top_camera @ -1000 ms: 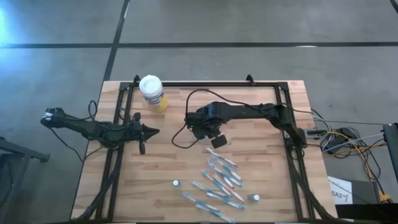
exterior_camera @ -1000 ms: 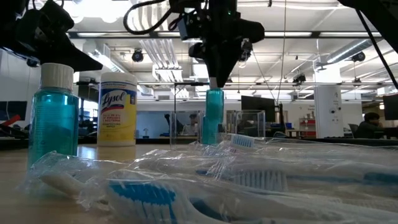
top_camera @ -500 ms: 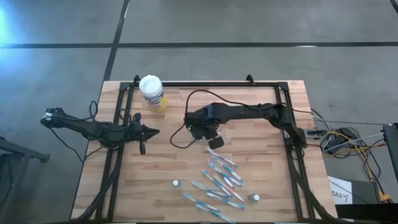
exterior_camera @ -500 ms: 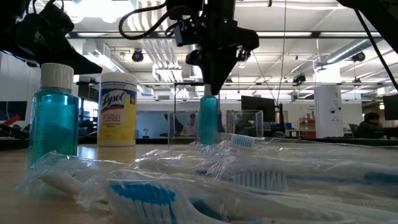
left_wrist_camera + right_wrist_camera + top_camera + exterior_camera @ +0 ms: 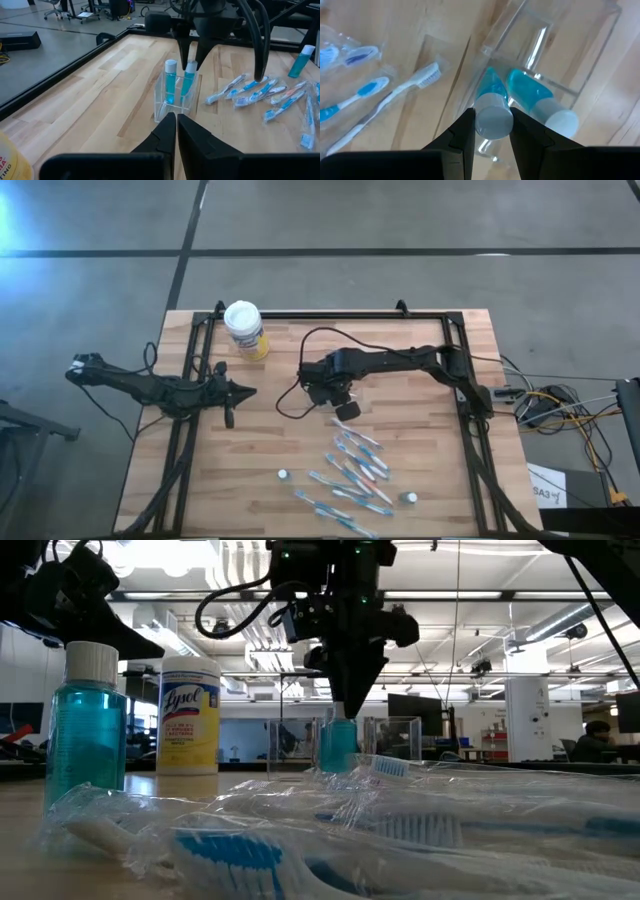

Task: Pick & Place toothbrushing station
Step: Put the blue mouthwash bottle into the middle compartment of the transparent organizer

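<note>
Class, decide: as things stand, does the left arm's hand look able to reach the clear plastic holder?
Probably not cleanly: the way from the left hand is bare, but the right hand hangs over the clear plastic holder, gripping a white-capped blue bottle.

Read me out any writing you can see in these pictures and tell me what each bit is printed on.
"Lysol" on the yellow canister, low view.
Smaller print below it on the canister's label: too small to read.
Red lettering on the yellow canister's edge in the left wrist view: cut off, unreadable.
White sheet on the floor by the table's right: blurred, unreadable.
</note>
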`<act>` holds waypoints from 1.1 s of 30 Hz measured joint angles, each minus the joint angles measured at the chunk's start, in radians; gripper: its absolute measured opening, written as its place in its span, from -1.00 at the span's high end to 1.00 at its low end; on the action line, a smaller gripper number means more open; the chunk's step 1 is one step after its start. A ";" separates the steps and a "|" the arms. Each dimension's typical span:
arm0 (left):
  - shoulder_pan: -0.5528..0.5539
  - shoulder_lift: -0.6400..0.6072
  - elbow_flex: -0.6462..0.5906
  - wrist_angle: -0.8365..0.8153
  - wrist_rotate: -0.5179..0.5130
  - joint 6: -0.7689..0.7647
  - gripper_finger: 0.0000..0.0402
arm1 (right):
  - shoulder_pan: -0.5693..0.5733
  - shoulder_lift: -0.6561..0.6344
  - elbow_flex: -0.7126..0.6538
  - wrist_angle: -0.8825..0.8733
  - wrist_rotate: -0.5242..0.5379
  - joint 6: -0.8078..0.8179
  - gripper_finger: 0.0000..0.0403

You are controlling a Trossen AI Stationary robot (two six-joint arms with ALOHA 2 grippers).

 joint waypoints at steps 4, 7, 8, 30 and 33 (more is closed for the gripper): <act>0.000 0.000 0.000 0.000 0.000 0.000 0.91 | -0.004 -0.003 -0.014 0.020 -0.005 0.007 0.54; 0.000 0.000 0.000 0.000 0.000 0.000 0.89 | -0.006 -0.003 -0.016 0.023 -0.015 0.008 0.54; 0.000 0.000 0.000 0.000 0.000 0.000 0.88 | -0.009 -0.003 -0.016 0.023 -0.026 0.008 0.54; 0.000 0.000 0.000 0.000 0.000 0.011 0.87 | -0.021 0.001 0.011 0.045 -0.068 0.119 0.19; 0.000 0.000 0.000 0.001 0.000 0.011 0.88 | -0.021 -0.002 0.011 0.044 -0.068 0.122 0.18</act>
